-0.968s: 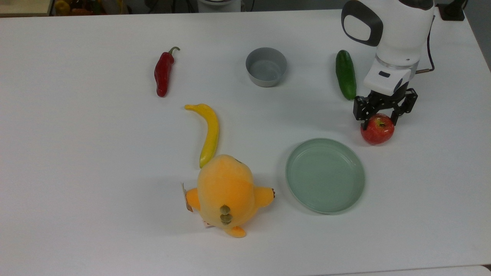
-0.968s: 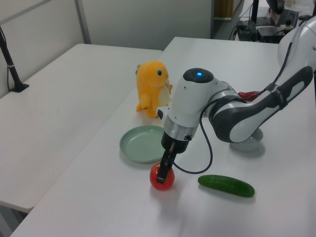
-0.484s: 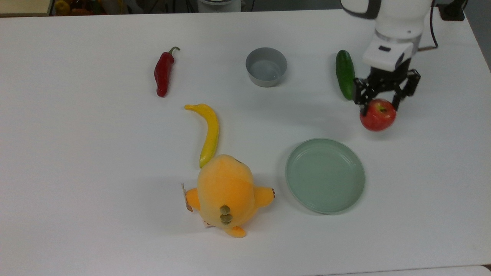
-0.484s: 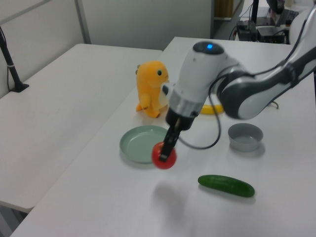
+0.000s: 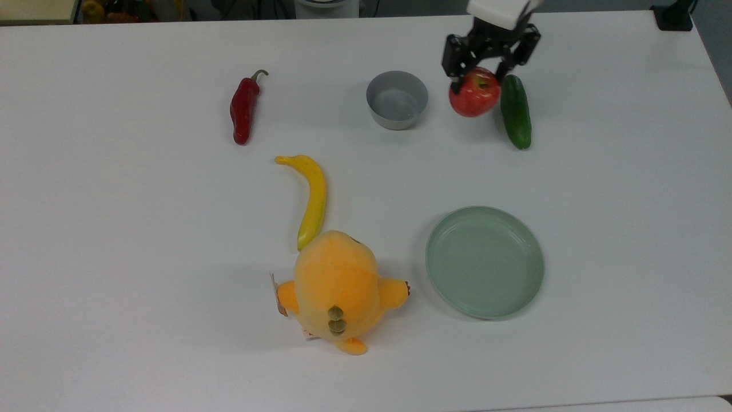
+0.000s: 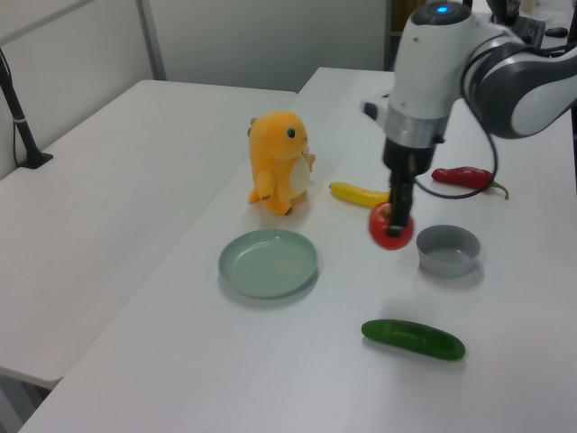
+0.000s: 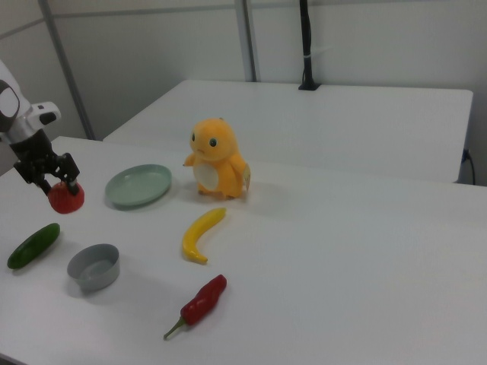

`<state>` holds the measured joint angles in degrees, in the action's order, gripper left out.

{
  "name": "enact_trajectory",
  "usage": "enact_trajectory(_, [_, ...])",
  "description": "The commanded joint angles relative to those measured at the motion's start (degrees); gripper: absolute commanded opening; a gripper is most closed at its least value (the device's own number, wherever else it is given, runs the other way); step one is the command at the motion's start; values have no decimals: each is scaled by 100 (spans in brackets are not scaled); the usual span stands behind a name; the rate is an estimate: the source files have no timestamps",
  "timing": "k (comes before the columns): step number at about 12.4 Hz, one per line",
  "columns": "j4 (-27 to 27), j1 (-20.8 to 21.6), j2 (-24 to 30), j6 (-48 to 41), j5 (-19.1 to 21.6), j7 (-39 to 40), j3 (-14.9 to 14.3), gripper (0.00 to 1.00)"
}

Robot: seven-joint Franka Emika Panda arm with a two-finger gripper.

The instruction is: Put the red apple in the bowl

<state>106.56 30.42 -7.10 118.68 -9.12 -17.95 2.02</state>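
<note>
White desk (image 5: 114, 229), no writing I can read | near edge: orange plush toy (image 5: 336, 289), green plate (image 5: 485, 261) | mid: banana (image 5: 311, 197) | far edge: chili pepper (image 5: 243, 108), bowl (image 5: 397, 99), cucumber (image 5: 515, 111) | gripper (image 5: 489, 57) clamps red apple (image 5: 474, 92) aloft between bowl and cucumber; I see nothing between apple and bowl.

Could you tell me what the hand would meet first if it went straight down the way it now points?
Probably bare table, between the bowl and the cucumber. The hand holds the apple in the air, not yet over the bowl; depth is uncertain.
</note>
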Motion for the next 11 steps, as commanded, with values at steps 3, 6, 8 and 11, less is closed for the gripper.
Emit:
enact_trajectory(3, [1138, -256, 419, -117, 33, 344, -61, 29])
enact_trajectory(6, [1315, -344, 428, -108, 15, 362, -61, 29])
enact_trajectory(8, [1368, -387, 385, -82, 7, 371, -87, 34])
enact_trajectory(11, [1350, -397, 393, -126, 7, 389, -123, 74])
